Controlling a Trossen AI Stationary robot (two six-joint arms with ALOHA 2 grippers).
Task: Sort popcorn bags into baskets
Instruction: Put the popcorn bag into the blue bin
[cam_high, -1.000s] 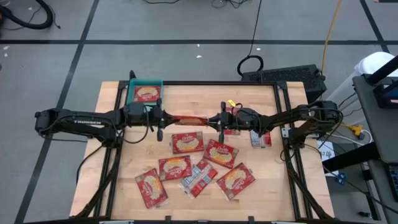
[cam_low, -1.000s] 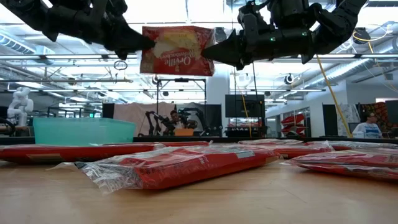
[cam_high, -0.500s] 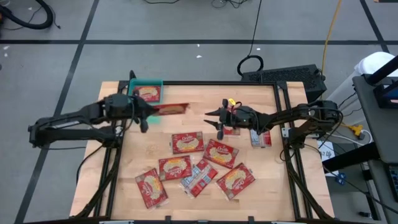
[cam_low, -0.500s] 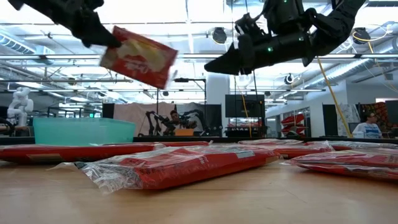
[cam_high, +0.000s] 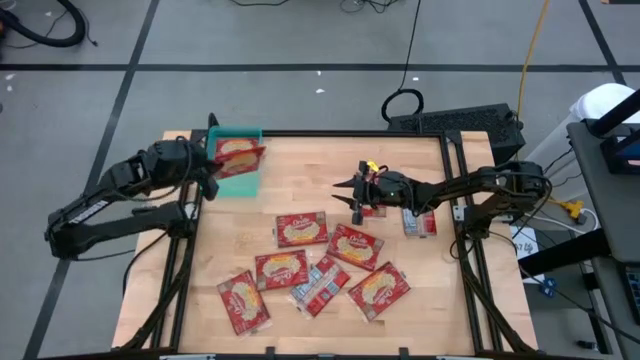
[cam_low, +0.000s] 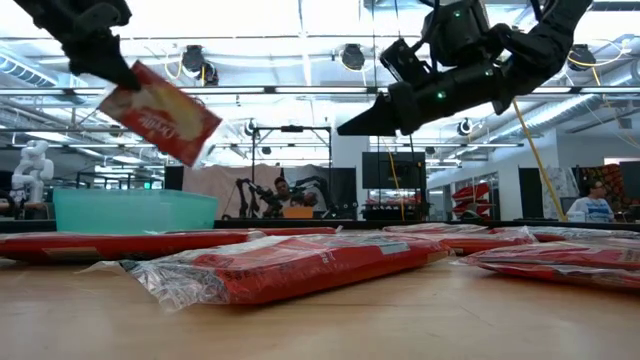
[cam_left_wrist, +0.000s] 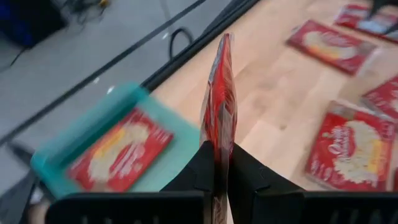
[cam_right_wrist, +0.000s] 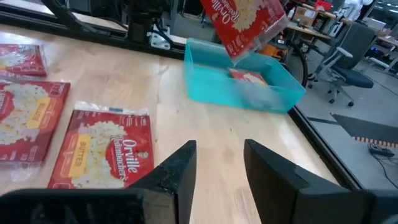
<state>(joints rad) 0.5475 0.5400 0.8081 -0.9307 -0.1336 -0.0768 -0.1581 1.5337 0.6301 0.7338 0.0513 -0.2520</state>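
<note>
From the low view I see loose popcorn bags (cam_low: 290, 265) lying flat nearest me on the table (cam_high: 420, 310). Above them my right gripper (cam_high: 342, 192) hangs in the air with its fingers parted, holding nothing and touching nothing. Farther off, my left gripper (cam_high: 212, 165) is clenched on one popcorn bag (cam_high: 243, 159), carried clear of the wood over the teal basket (cam_high: 240, 183) at the far left corner. The bag tilts, its long axis sloping down away from the fingers. One packet (cam_left_wrist: 118, 149) already lies flat inside the basket.
</note>
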